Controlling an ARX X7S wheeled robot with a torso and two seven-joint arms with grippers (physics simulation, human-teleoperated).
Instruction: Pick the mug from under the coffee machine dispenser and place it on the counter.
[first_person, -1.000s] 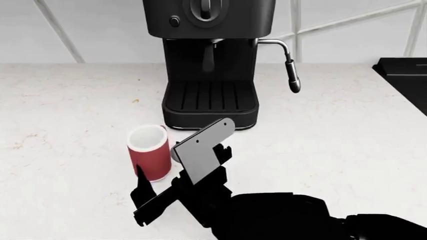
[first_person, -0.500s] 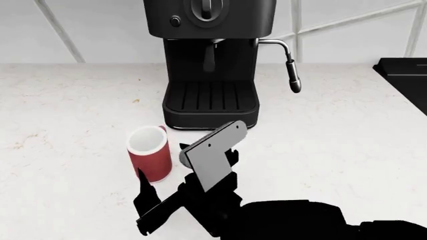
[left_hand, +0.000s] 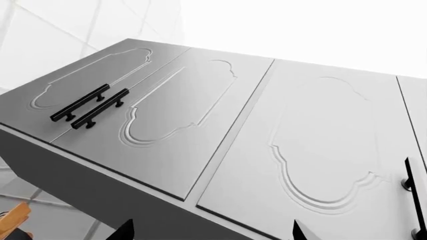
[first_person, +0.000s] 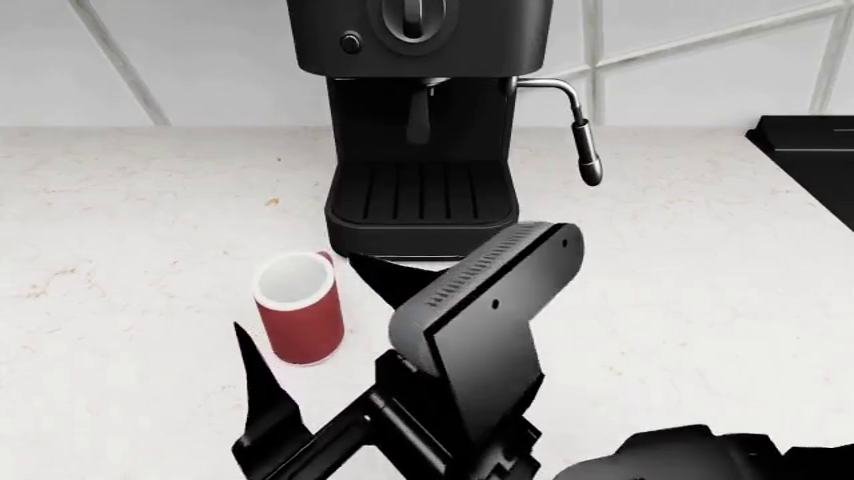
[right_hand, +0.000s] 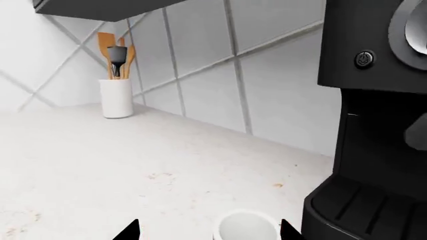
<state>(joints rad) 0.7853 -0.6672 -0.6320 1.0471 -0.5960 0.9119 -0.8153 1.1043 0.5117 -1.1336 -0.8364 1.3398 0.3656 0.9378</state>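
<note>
mug (first_person: 299, 307) on counter (first_person: 134, 220), left-front of coffee machine dispenser (first_person: 420, 130)

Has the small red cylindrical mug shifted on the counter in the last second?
No. The red mug sits at the same spot left of the black coffee machine's drip tray.

One mug (first_person: 299, 307), one coffee machine (first_person: 420, 120)
</note>
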